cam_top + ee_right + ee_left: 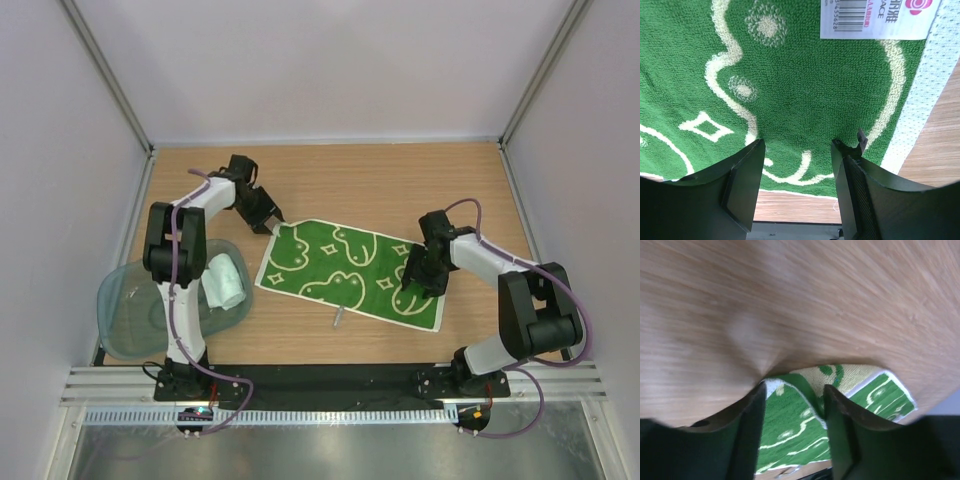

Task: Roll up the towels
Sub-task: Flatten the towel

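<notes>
At frame centre green towel (350,270) lies flat, unrolled; L fingers (752,435), R fingers (745,185) both parted, empty. Next: pinch edge, start roll.

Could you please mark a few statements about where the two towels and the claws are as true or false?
1. The green towel lies spread flat on the table. True.
2. The pale mint towel lies flat beside it on the wood. False: it sits rolled up in the bin.
3. The right claw is open over the green towel. True.
4. The left claw is at the green towel's near right corner. False: it is at the far left corner.
</notes>
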